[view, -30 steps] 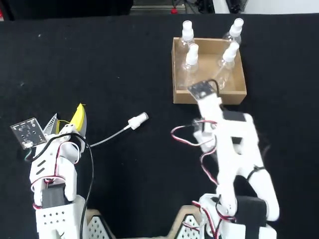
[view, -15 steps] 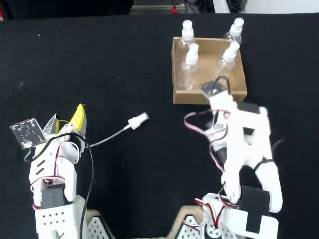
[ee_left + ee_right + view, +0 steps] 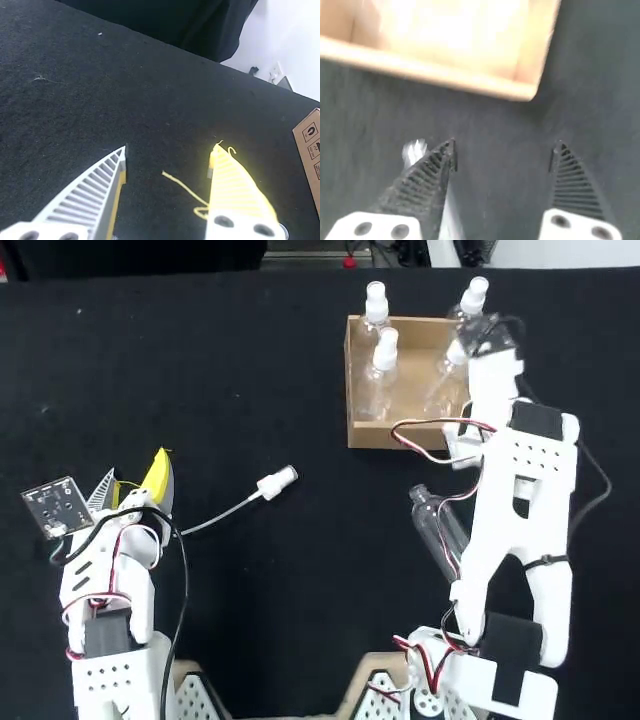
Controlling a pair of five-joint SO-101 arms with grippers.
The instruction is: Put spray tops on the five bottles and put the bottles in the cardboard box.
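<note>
The cardboard box (image 3: pixel 418 433) stands at the back of the black table and holds several clear bottles with white spray tops (image 3: pixel 384 352). A bare clear bottle (image 3: pixel 437 530) lies on the table in front of the box, partly under my right arm. A loose spray top (image 3: pixel 277 481) with its thin tube lies mid-table. My right gripper (image 3: pixel 505 147) is open above the table just short of the box's front wall (image 3: pixel 445 75), with the bottle's mouth (image 3: pixel 415 150) beside one finger. My left gripper (image 3: pixel 133 476) stands open at the left, holding nothing.
A corner of the box (image 3: pixel 309 142) shows far off in the left wrist view. Red and black wires loop off my right arm (image 3: pixel 515 500) above the lying bottle. Bare black cloth stretches across the left and middle of the table.
My right arm has swung to the right and stretched toward the box's right side. The bare bottle now lies uncovered on the table beside it. The left arm has kept still.
</note>
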